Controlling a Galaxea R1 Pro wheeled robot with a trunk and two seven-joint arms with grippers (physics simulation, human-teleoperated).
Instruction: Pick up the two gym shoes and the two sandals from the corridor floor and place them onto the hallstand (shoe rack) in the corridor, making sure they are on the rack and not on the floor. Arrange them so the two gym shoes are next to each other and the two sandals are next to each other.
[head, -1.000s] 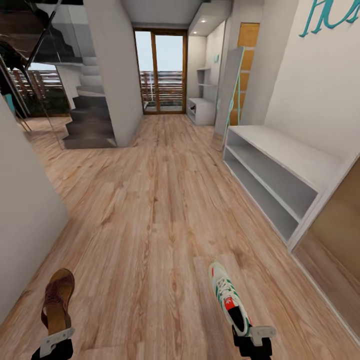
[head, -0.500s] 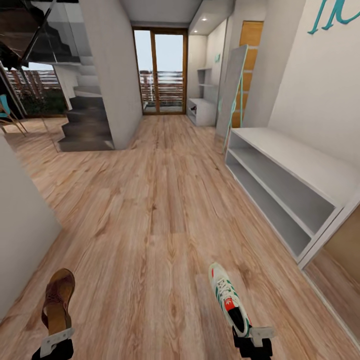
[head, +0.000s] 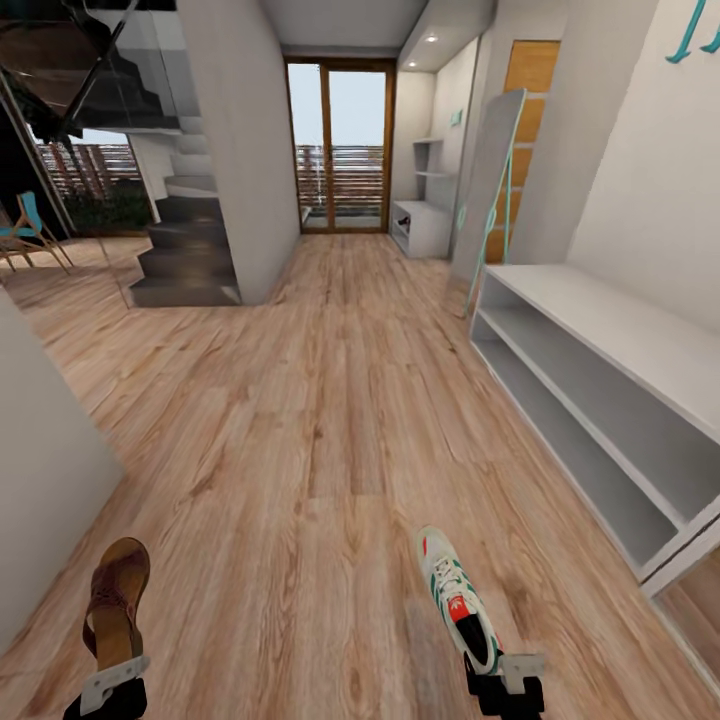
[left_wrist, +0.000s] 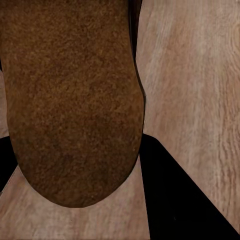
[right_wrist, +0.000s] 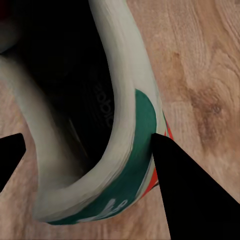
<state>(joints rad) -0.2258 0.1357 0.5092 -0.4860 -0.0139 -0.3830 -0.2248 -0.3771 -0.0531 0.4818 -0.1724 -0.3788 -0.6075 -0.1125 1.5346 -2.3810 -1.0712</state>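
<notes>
A brown sandal (head: 115, 595) hangs at the lower left of the head view, my left gripper (head: 112, 680) shut on its heel end. In the left wrist view its brown sole (left_wrist: 75, 100) sits between the dark fingers (left_wrist: 185, 205). At the lower right, a white gym shoe (head: 455, 598) with green stripes is held by my right gripper (head: 505, 672), shut on the heel. The shoe's heel rim (right_wrist: 132, 130) is pinched beside a dark finger (right_wrist: 195, 195). The pale-grey hallstand (head: 610, 330) stands along the right wall, both shelf slots open. Wood-plank corridor floor (head: 330, 420) lies below.
A grey wall corner (head: 40, 470) juts in at the left. Ahead stand a dark staircase (head: 190, 255), a glass door (head: 340, 150), a white cabinet (head: 425, 225) and a leaning mirror (head: 492, 190) just beyond the hallstand. A chair (head: 30, 235) stands far left.
The whole head view has shifted: the hallstand now lies nearer and further right. Both grippers and their shoes keep the same place in the picture.
</notes>
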